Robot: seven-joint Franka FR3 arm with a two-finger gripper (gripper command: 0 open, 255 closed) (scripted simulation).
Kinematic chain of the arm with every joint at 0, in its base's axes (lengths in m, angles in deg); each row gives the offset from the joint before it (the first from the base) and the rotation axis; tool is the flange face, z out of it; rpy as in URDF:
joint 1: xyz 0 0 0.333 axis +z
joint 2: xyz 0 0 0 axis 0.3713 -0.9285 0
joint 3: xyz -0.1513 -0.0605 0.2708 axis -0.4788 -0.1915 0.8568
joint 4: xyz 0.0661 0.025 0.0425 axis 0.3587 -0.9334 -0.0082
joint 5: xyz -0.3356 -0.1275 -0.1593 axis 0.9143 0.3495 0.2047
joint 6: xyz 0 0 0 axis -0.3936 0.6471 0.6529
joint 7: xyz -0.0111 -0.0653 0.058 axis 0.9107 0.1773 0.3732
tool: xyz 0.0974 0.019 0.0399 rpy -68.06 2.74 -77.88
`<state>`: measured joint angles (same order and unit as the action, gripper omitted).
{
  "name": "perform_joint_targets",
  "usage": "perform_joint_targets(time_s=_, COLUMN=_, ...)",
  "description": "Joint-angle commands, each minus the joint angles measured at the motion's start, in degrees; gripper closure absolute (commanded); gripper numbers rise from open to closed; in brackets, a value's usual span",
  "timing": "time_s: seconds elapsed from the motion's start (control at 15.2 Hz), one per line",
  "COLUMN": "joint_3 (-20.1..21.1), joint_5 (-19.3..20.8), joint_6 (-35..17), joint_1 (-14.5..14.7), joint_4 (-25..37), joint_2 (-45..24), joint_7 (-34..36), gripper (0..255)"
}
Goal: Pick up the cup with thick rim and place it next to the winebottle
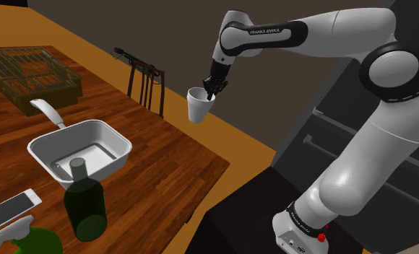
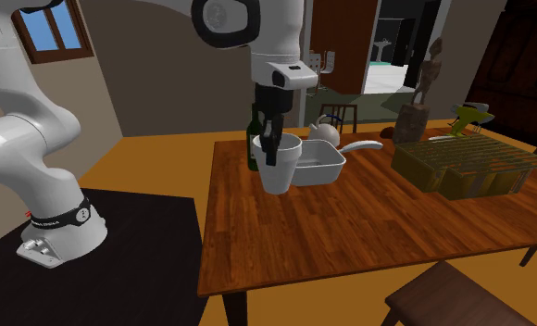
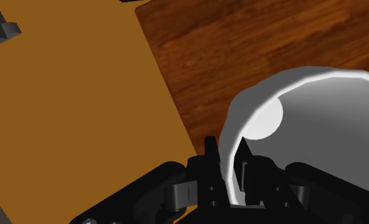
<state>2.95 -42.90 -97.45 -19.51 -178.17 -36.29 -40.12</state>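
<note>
Cup is pinched by one rim wall in the tool (sketchy hold), so swinging toward the winebottle could twist it loose.

White cup at upper centre, black gripper, reddish-brown wood-grain table, dark green bottle lower left, pale grey pan, ochre floor.
</note>
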Motion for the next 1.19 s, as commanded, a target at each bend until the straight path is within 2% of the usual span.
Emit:
perform_joint_targets(time_s=0.0, joint_3=-0.02, joint_5=0.0, joint_6=1.47, joint_1=-0.02, joint_4=1.08, joint_2=0.4, joint_7=0.01, gripper=255)
perform_joint_targets(time_s=1.12, joint_3=-0.03, joint_5=0.05, joint_6=14.4, joint_1=-0.05, joint_4=13.27, joint_2=1.14, joint_7=0.31, gripper=255)
